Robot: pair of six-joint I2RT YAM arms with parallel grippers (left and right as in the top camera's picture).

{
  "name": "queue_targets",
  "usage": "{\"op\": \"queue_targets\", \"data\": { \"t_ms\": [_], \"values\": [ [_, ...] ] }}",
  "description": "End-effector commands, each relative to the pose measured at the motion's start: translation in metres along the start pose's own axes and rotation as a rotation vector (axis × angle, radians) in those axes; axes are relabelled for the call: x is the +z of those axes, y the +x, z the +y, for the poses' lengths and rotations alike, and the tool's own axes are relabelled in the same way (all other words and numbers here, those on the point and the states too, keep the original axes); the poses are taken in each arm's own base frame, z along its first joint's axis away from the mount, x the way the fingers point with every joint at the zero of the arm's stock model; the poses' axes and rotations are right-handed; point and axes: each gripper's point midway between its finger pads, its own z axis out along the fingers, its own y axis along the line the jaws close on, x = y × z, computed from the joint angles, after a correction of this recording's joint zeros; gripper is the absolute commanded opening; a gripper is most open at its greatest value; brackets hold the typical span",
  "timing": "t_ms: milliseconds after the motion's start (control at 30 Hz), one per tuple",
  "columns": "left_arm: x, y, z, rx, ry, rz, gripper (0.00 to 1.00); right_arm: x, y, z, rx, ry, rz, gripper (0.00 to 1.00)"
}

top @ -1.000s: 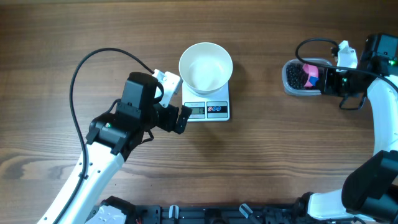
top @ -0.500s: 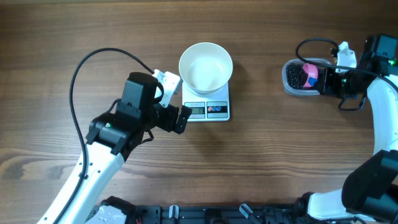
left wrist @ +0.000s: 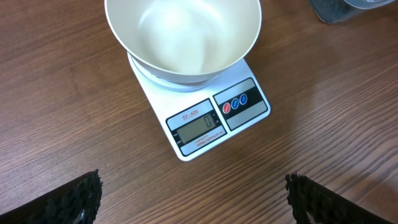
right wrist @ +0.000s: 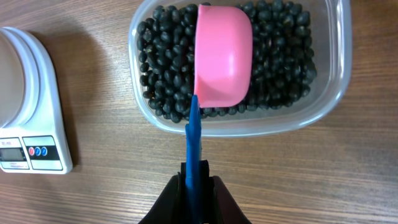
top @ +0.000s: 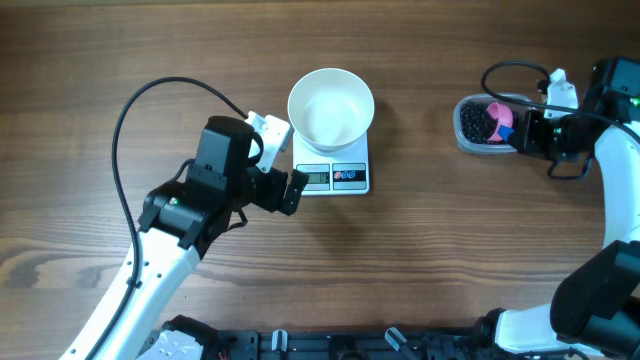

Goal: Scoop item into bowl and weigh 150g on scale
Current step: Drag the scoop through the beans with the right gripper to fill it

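Right gripper (right wrist: 198, 184) grips scoop (right wrist: 222, 56), beans (right wrist: 163, 59) just beyond

Overhead: looks straight down on the table (top: 420, 260) from far off, taking in everything; scale (top: 333, 176) and bowl (top: 331, 106) at upper middle, tub (top: 468, 143) at upper right.

Left wrist: looks down and forward from close by, left fingertips (left wrist: 74, 199) in the lower corners; shows that scale and bowl large at upper middle, a tub corner at upper right.

Right wrist: looks steeply down from close by, right fingers (right wrist: 163, 208) at bottom middle; shows tub and scoop (right wrist: 224, 53) across the top, a scale edge at far left.
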Motion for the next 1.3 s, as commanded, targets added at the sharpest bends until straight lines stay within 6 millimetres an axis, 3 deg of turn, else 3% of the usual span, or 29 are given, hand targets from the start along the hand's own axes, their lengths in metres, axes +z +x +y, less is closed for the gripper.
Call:
{"op": "queue_targets", "data": {
  "t_ms": [0,667,1267],
  "values": [
    [0.002,0.002,-0.004,0.004,0.020,0.006,1.00,0.006,0.007,-0.002,0.041,-0.047,0.028,0.04],
    [0.002,0.002,-0.004,0.005,0.019,0.006,1.00,0.009,-0.002,0.009,0.072,-0.163,-0.004,0.04],
    [0.002,0.002,-0.004,0.005,0.019,0.006,1.00,0.014,-0.008,0.008,0.167,-0.176,-0.012,0.04]
  ]
}}
